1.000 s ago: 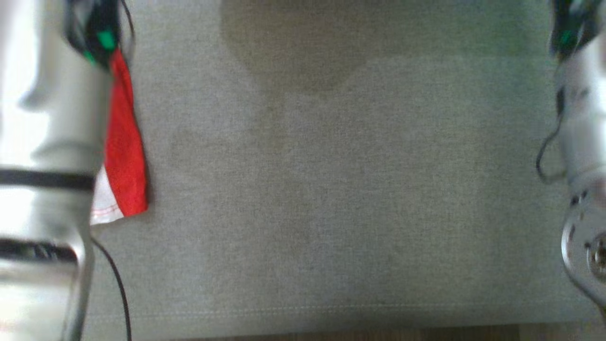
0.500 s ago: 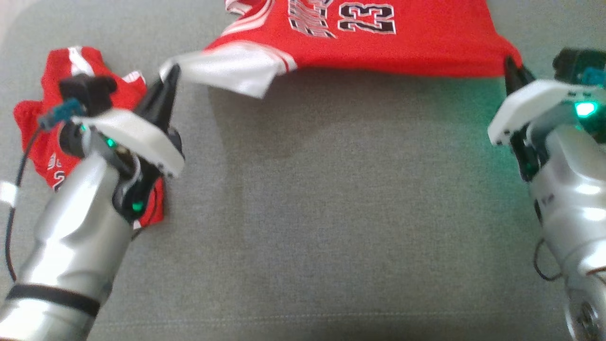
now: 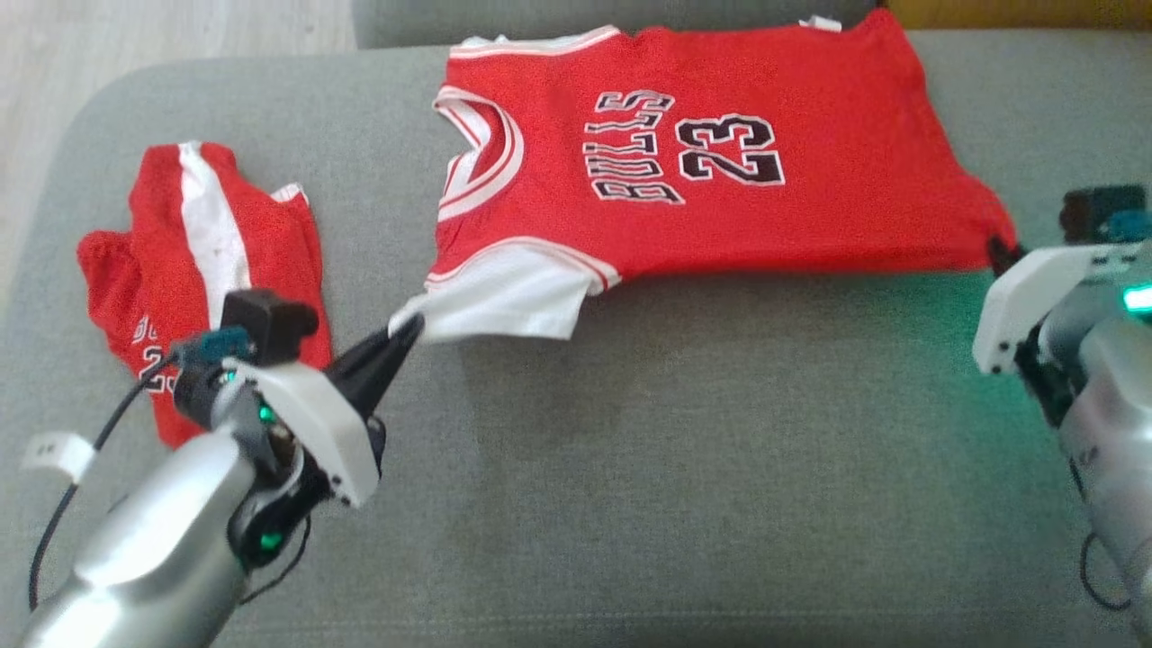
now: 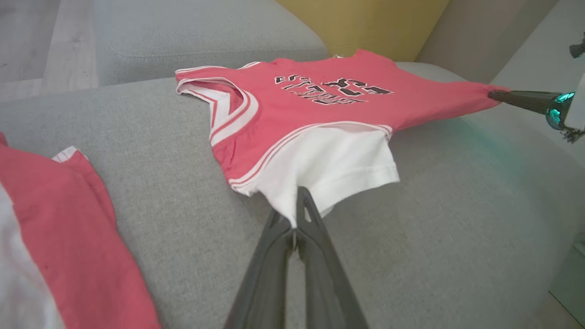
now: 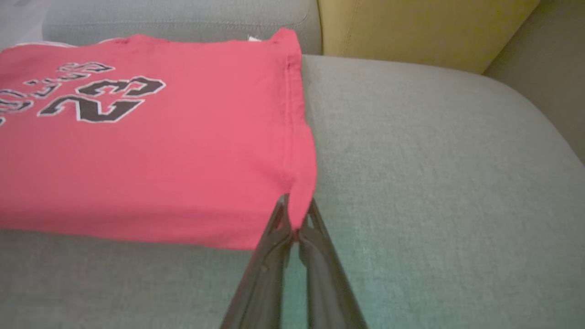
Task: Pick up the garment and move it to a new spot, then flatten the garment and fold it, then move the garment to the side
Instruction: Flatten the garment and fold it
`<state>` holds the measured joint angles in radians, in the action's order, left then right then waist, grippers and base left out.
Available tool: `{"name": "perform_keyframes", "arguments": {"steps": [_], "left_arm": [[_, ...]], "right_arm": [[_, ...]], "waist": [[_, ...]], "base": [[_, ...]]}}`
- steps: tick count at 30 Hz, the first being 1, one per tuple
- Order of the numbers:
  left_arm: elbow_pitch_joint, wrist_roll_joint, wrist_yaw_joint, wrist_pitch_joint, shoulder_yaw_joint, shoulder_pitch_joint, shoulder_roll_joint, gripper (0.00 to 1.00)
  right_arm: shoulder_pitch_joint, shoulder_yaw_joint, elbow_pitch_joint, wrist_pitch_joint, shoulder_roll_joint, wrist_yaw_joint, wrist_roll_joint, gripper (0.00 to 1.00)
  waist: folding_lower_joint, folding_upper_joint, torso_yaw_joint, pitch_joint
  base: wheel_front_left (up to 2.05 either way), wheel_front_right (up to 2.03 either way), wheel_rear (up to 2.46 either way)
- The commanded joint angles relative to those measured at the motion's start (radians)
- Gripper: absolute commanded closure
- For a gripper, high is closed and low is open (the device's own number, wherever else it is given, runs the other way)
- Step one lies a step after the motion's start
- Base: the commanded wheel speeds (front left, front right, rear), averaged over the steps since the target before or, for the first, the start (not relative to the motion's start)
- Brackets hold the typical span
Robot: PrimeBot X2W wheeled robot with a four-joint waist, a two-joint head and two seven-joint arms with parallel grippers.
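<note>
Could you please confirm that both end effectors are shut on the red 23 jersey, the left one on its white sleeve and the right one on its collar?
Not quite. The right end effector is shut on the bottom hem corner of the jersey, not on its collar, as the right wrist view shows. The left end effector is indeed shut on the white sleeve.

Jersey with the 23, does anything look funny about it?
The jersey is not lying flat: the left tool pinches its white sleeve into a stretched point, and the right tool pinches the bottom corner. A second red garment lies rumpled beside it.
</note>
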<state>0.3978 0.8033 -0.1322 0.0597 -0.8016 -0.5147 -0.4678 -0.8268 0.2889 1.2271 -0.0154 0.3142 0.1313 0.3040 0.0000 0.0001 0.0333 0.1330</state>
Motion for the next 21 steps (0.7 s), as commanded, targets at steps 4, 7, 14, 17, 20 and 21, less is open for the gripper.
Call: {"name": "perform_keyframes", "arguments": {"steps": [4,7,14,17,20,21], "left_arm": [[-0.098,0.041,0.002,-0.047,0.006,0.007,-0.097,1.00],[-0.154,0.066,0.002,-0.085,-0.018,0.033,-0.130,1.00],[-0.289,0.117,0.002,-0.184,-0.065,0.084,-0.206,1.00],[-0.345,0.141,0.002,-0.225,-0.078,0.105,-0.236,1.00],[-0.400,0.170,0.007,-0.267,-0.086,0.126,-0.264,1.00],[-0.419,0.175,0.011,-0.279,-0.087,0.130,-0.273,1.00]], "right_arm": [[0.050,0.075,-0.039,-0.069,0.028,-0.001,0.047,1.00],[0.084,0.122,-0.070,-0.133,0.042,-0.001,0.090,1.00],[0.164,0.232,-0.183,-0.318,0.103,-0.001,0.217,1.00],[0.205,0.277,-0.243,-0.416,0.136,-0.001,0.276,1.00],[0.243,0.310,-0.316,-0.509,0.175,-0.001,0.339,1.00],[0.253,0.316,-0.340,-0.537,0.188,-0.001,0.359,1.00]], "waist": [[0.0000,-0.0001,0.000,-0.043],[0.0000,-0.0001,-0.002,-0.066],[0.0000,-0.0001,-0.013,-0.116],[0.0000,-0.0001,-0.019,-0.135],[0.0000,-0.0001,-0.024,-0.149],[0.0000,-0.0001,-0.026,-0.151]], "base": [[0.00,0.00,0.00],[0.00,0.00,0.00],[0.00,0.00,0.00],[0.00,0.00,0.00],[0.00,0.00,0.00],[0.00,0.00,0.00]]}}
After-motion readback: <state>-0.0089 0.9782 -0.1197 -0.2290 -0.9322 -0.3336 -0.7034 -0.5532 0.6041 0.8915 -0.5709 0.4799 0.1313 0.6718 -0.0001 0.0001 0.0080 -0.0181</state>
